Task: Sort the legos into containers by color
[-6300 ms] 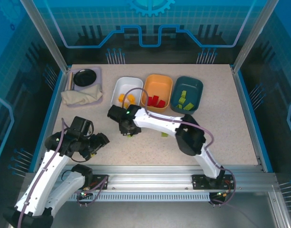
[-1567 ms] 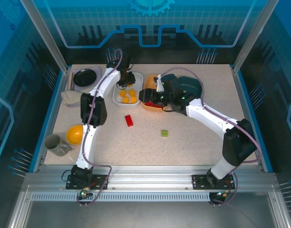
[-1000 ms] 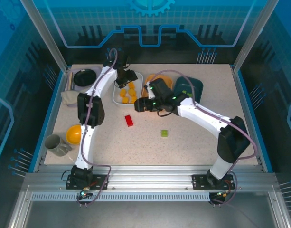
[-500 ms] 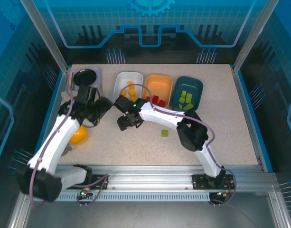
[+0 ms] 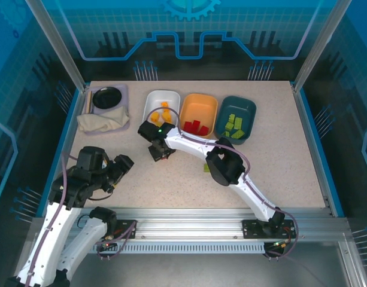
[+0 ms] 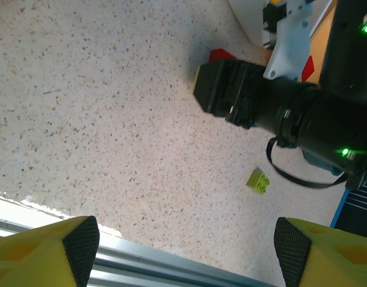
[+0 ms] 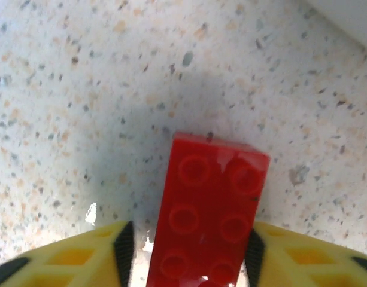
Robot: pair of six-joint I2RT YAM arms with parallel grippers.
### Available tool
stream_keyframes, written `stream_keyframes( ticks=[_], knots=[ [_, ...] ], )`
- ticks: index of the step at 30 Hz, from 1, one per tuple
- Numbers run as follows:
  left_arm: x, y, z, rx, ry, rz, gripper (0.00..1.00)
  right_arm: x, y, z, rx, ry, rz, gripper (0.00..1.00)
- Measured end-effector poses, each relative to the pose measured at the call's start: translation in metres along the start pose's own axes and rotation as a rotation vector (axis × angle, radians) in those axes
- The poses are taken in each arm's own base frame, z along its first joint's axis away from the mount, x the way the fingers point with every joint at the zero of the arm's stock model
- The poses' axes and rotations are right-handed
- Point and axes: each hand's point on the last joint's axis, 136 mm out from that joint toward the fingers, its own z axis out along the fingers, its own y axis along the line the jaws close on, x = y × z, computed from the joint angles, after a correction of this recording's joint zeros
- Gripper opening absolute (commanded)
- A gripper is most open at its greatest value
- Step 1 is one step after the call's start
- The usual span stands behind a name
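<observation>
Our right gripper point(image 5: 158, 152) reaches far to the left in the overhead view, pointing down at the table point(image 5: 279, 167) just in front of the white bin point(image 5: 154, 98). From up here we cannot tell how its jaws stand. The white bin holds orange-yellow bricks point(image 5: 163, 113), the orange bin point(image 5: 198, 107) beside it holds red bricks point(image 5: 195, 127), and the teal bin point(image 5: 243, 107) holds light green bricks point(image 5: 233, 127). One green brick point(image 5: 206, 168) lies loose on the table, just beside the right arm's elbow. Our left gripper point(image 5: 124, 166) is near the table's near left corner, well apart from the bins. A black bowl point(image 5: 108, 97) sits on a lavender tray point(image 5: 125, 98) at the far left, with a crumpled cloth point(image 5: 101, 121) in front of it.

From the left wrist we see the left gripper's yellow fingertips point(image 6: 45, 248) spread wide with nothing between them. Ahead, the right gripper's black body stands over a red brick point(image 6: 220, 55), of which just a corner shows. The green brick point(image 6: 258, 180) lies nearer to us on bare table.

From the right wrist, the red brick point(image 7: 210, 209) lies flat on the table, studs up, between the yellow fingers point(image 7: 93, 245). One pad meets the brick's edge, while a sliver of table shows between the other pad and the brick. We cannot tell whether the brick is clamped.
</observation>
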Motion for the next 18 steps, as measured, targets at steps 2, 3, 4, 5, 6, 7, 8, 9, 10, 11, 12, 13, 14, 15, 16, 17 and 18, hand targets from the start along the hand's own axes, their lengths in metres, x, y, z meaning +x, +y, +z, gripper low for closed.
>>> stream_keyframes(
  ticks=[2, 3, 4, 5, 6, 7, 8, 9, 10, 11, 12, 13, 14, 15, 16, 17, 18],
  knots=[
    [0.002, 0.0, 0.0, 0.0, 0.011, -0.001, 0.8, -0.003, -0.004, 0.003, 0.002, 0.0, 0.005, 0.33],
    [0.003, 0.0, 0.0, 0.003, 0.015, -0.001, 0.8, -0.005, -0.005, 0.003, 0.002, -0.001, 0.007, 0.3],
    [0.003, 0.0, 0.0, 0.004, 0.018, -0.001, 0.8, -0.006, -0.006, 0.002, 0.002, -0.004, 0.009, 0.29],
    [0.004, -0.001, 0.001, 0.006, 0.024, -0.001, 0.8, -0.006, -0.007, 0.003, 0.003, -0.005, 0.014, 0.28],
    [0.005, -0.001, 0.001, 0.009, 0.029, 0.0, 0.8, -0.007, -0.007, 0.002, 0.003, -0.005, 0.017, 0.27],
    [0.006, -0.002, 0.002, 0.013, 0.035, 0.001, 0.8, -0.007, -0.008, 0.002, 0.004, -0.007, 0.019, 0.27],
    [0.007, -0.004, 0.002, 0.022, 0.043, 0.004, 0.8, -0.005, -0.009, 0.0, 0.007, -0.008, 0.019, 0.27],
    [0.007, -0.008, 0.003, 0.037, 0.051, 0.006, 0.8, -0.002, -0.012, -0.004, 0.011, -0.004, 0.019, 0.28],
    [0.007, -0.013, 0.004, 0.052, 0.058, 0.009, 0.8, 0.001, -0.015, -0.01, 0.012, -0.005, 0.02, 0.28],
    [0.007, -0.018, 0.006, 0.066, 0.066, 0.014, 0.8, 0.005, -0.019, -0.018, 0.013, -0.004, 0.024, 0.28],
    [0.006, -0.024, 0.009, 0.079, 0.074, 0.022, 0.8, 0.009, -0.026, -0.033, 0.011, -0.013, 0.036, 0.29],
    [0.005, -0.03, 0.013, 0.089, 0.083, 0.032, 0.8, 0.009, -0.032, -0.048, 0.005, -0.028, 0.05, 0.29],
    [0.004, -0.036, 0.017, 0.095, 0.093, 0.041, 0.8, 0.006, -0.042, -0.065, -0.002, -0.054, 0.075, 0.29],
    [0.002, -0.043, 0.022, 0.102, 0.105, 0.051, 0.8, 0.001, -0.053, -0.083, -0.012, -0.086, 0.106, 0.29],
    [0.001, -0.051, 0.027, 0.107, 0.116, 0.062, 0.8, -0.006, -0.066, -0.099, -0.021, -0.119, 0.139, 0.29],
    [0.0, -0.061, 0.033, 0.112, 0.128, 0.076, 0.8, -0.015, -0.085, -0.115, -0.024, -0.161, 0.183, 0.29],
    [-0.001, -0.07, 0.038, 0.117, 0.138, 0.089, 0.8, -0.023, -0.103, -0.126, -0.022, -0.191, 0.222, 0.29]
  ],
)
